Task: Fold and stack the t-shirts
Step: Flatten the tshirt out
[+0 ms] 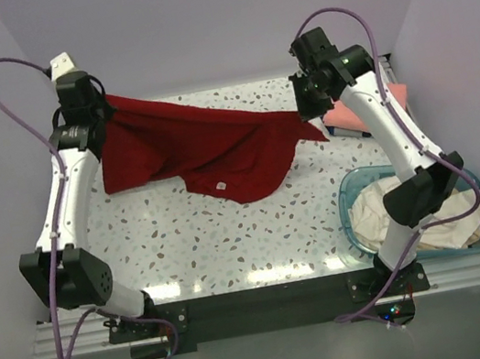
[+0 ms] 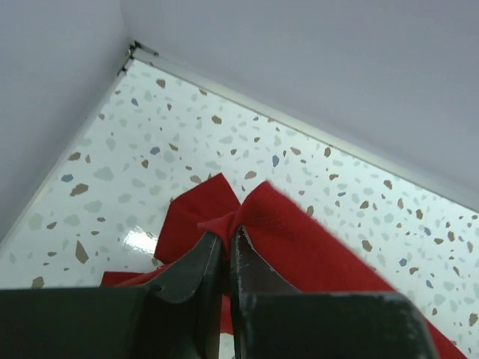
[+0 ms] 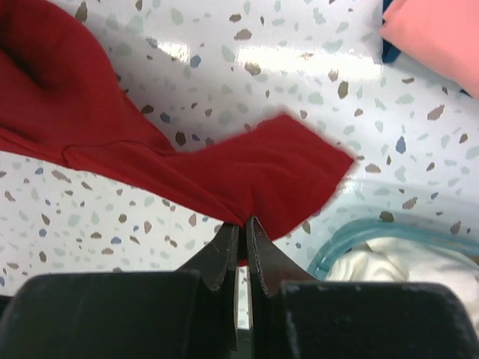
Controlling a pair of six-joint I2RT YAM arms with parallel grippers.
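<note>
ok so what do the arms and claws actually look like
The left arm and right arm have white tubular links between chunky black joint housings, with a purple cable looping along each. The left claw and right claw have dark, tapering curved fingers on black blocks.

Plain lavender walls [image 1: 220, 15] enclosed a white, speckled table [image 1: 232, 237]. Bright glare [image 1: 266, 274] streaked its near edge.
</note>
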